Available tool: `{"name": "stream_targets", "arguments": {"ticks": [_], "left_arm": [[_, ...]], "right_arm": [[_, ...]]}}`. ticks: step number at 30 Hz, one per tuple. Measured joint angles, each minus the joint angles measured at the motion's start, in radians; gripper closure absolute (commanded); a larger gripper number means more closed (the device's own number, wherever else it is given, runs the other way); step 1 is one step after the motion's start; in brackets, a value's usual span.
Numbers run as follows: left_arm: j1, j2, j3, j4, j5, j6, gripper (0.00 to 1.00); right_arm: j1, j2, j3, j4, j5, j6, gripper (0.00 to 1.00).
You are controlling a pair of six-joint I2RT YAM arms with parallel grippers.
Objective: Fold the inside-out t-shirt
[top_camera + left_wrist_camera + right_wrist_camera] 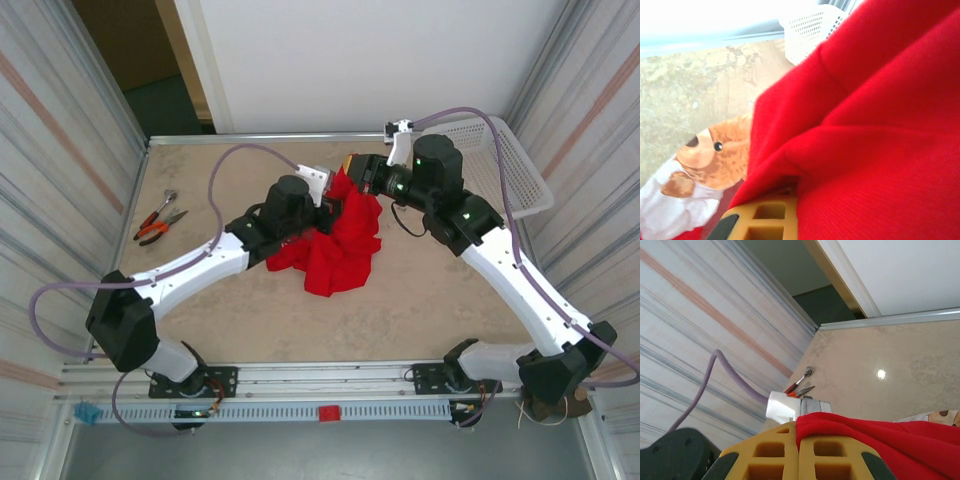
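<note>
The inside-out t-shirt [340, 245] is a bright red bunch in the middle of the table, lifted at its far side. My left gripper [326, 204] is shut on its left part. In the left wrist view, red cloth [875, 125] folds in over one yellow finger [762, 217] and hides the other, and a printed bear [715, 150] shows lower left. My right gripper [350, 164] holds the top far edge. In the right wrist view, both yellow fingers [765, 455] are pressed together with a red fold [850, 422] pinched between them.
A white mesh basket [510, 165] stands at the back right, beside the right arm. Orange-handled pliers [160, 228] and a small wrench [160, 206] lie at the table's left edge. Bare beige tabletop [430, 300] lies in front of the shirt. Striped walls close both sides.
</note>
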State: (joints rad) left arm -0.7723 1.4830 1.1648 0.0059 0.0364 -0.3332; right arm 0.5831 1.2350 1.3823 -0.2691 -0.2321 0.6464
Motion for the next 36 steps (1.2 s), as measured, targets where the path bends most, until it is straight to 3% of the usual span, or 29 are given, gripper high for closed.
{"name": "stream_targets", "arguments": {"ticks": [1, 2, 3, 7, 11, 19, 30, 32, 36], "left_arm": [[0.016, -0.001, 0.005, 0.002, 0.028, -0.005, 1.0], [0.031, -0.002, 0.008, 0.008, 0.061, -0.012, 1.0], [0.047, -0.005, 0.008, 0.014, 0.1, -0.024, 1.0], [0.134, -0.027, 0.009, 0.037, 0.273, -0.118, 1.0], [0.204, -0.064, 0.009, 0.048, 0.389, -0.205, 1.0], [0.215, -0.105, 0.009, 0.079, 0.541, -0.273, 1.0], [0.215, -0.107, 0.002, 0.108, 0.652, -0.27, 1.0], [0.216, -0.107, -0.003, 0.112, 0.653, -0.269, 1.0], [0.224, -0.107, -0.019, 0.122, 0.652, -0.269, 1.0]], "right_arm": [[-0.011, 0.002, 0.0, -0.001, 0.0, 0.001, 0.8], [-0.031, 0.01, 0.003, -0.003, 0.0, 0.001, 0.52], [-0.056, 0.023, 0.011, -0.01, -0.003, -0.001, 0.4], [-0.175, 0.096, 0.016, -0.023, -0.01, -0.004, 0.26], [-0.156, 0.06, -0.109, -0.05, 0.003, -0.003, 0.23], [-0.045, -0.05, -0.225, -0.045, 0.035, 0.024, 0.25], [-0.152, 0.037, -0.271, 0.115, -0.138, 0.144, 0.32], [-0.151, 0.048, -0.281, 0.156, -0.185, 0.171, 0.4], [-0.151, 0.082, -0.315, 0.248, -0.269, 0.233, 0.78]]}}
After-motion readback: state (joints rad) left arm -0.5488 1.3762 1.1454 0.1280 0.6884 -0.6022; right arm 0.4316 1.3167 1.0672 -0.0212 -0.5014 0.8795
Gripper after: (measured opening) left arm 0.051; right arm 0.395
